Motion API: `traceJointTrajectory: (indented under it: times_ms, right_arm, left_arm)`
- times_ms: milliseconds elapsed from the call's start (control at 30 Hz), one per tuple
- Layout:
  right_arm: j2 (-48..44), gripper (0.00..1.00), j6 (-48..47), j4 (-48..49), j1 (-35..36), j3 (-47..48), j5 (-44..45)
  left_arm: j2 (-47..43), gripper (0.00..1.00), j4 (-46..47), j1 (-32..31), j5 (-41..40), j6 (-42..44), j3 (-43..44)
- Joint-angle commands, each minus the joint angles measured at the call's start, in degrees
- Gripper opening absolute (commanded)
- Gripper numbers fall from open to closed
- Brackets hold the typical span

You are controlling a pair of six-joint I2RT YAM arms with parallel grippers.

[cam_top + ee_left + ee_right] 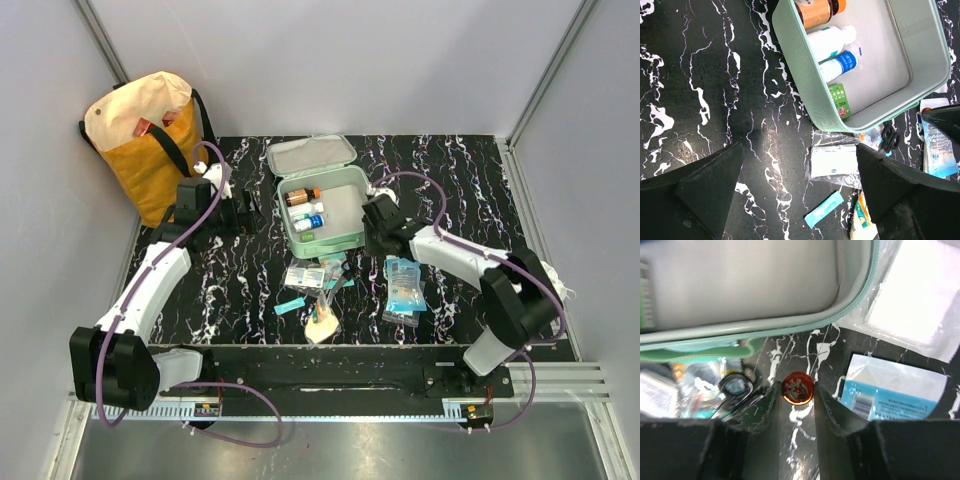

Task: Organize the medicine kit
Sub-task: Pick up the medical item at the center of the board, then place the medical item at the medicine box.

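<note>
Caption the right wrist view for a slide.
Right gripper grips a small red tin above the marbled table beside the medicine kit.

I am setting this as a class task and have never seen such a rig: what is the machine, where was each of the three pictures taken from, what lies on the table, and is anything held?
Two robot arms stand at the near edge of the table: the left arm and the right arm. One picture looks down from above. The other two come from a camera on each wrist. On the table are an open mint-green medicine kit with bottles inside, loose packets and a tote bag. The left end effector is open and holds nothing. The right end effector pinches a small red tin just outside the kit.
</note>
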Motion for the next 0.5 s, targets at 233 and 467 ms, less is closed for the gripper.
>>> traceJointTrajectory:
  times_ms: [233,467]
  right_arm:
    - [-5.5,0.33,0.4,-1.9,-0.3,13.5,-5.5]
    - [9.2,0.33,-0.1,-1.4,-0.1,27.4,-12.0]
  left_arm:
    - [-0.1,0.99,3.0,0.0,1.6,-0.1,0.9]
    - [-1.1,0.99,3.1,0.1,1.2,-0.2,-0.1]
